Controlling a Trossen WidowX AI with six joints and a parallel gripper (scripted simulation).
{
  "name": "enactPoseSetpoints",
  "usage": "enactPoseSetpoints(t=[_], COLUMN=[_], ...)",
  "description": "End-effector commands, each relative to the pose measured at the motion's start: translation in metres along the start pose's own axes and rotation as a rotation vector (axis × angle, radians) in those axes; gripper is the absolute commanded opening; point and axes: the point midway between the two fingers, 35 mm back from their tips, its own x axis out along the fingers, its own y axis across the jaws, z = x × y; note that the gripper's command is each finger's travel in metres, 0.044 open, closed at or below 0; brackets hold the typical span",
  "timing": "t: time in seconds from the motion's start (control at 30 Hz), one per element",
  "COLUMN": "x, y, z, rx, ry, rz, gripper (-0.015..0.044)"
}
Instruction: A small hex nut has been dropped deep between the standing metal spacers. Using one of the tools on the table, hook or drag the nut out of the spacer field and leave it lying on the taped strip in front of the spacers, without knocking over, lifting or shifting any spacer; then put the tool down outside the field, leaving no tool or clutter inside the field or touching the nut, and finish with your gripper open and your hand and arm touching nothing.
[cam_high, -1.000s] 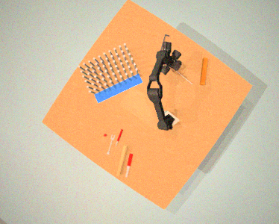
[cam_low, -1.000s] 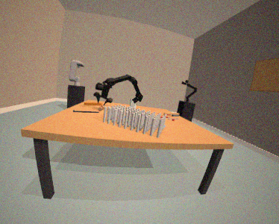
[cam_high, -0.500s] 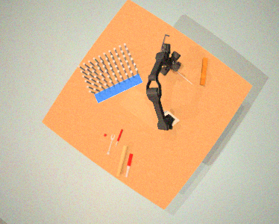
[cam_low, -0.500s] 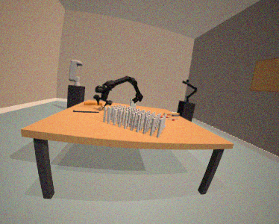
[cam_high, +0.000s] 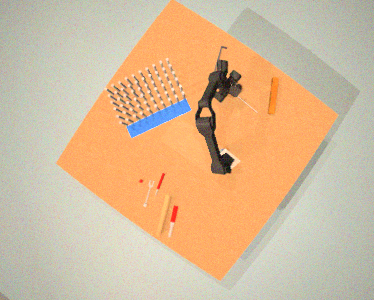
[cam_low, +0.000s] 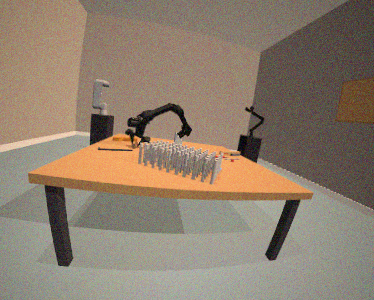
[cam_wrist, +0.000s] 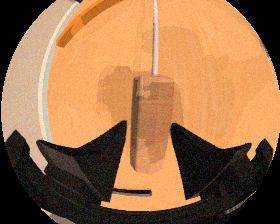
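Note:
The metal spacers stand in rows, with the blue taped strip along one side. I cannot make out the nut among them. A tool with a wooden handle and a thin pale rod lies on the table. My gripper is over it, away from the spacers, with a fingertip on either side of the handle. The fingers are open, and narrow gaps show beside the handle. A black bar with a bent end lies close by.
An orange block lies beyond the rod. Across the table lie a wooden bar, two red-handled tools, a forked pale tool and a small red piece. The arm reaches over the table from its base.

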Motion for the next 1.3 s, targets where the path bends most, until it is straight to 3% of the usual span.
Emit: enactPoseSetpoints(t=[0.0, 0.17, 0.37, 1.27], x=[0.002, 0.002, -0.022, -0.157], y=[-0.001, -0.001, 0.010, 0.048], z=[0.000, 0.000, 0.001, 0.047], rx=[0.005, 0.005, 0.005, 0.004], ry=[0.003, 0.003, 0.003, -0.004], rz=[-0.006, -0.006, -0.003, 0.004], gripper=[0.0187, 0.0154, 0.0000, 0.0000])
